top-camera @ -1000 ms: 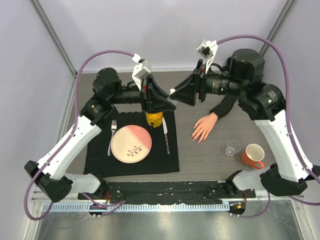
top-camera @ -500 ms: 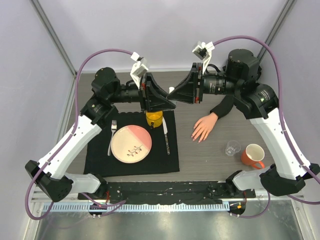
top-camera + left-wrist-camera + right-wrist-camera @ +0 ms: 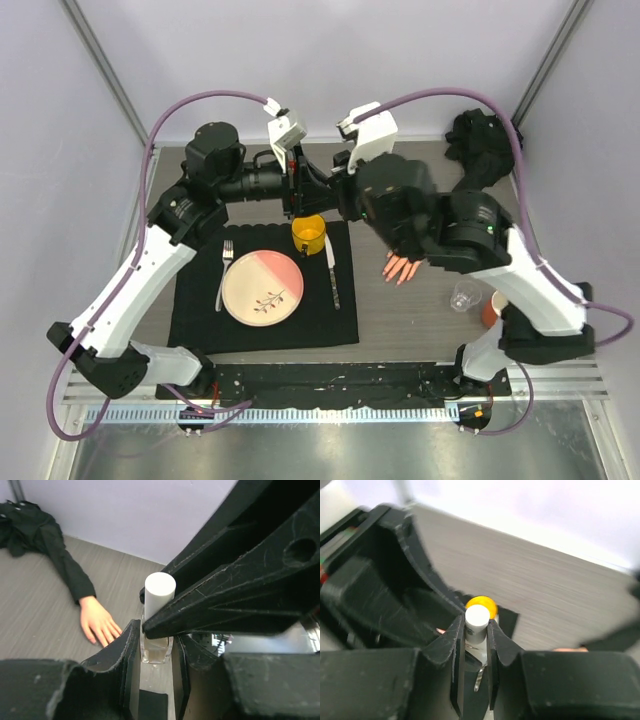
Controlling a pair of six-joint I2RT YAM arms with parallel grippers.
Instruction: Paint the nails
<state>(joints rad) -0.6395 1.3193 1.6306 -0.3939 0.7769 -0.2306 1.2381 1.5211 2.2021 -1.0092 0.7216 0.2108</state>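
Left end effector (image 3: 155,659) pinches the clear bottle (image 3: 157,647); right end effector (image 3: 475,626) pinches its white cap (image 3: 477,615); opening seems underway; the nails (image 3: 104,642), toward the right edge of the surface (image 3: 400,310), are probably all yet to paint.

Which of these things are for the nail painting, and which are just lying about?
For the job: mannequin hand with its nails; small white-capped bottle, gripped by left gripper and right gripper.

Lying about: plate, fork, knife, yellow cup, black mat, clear glass, orange mug.
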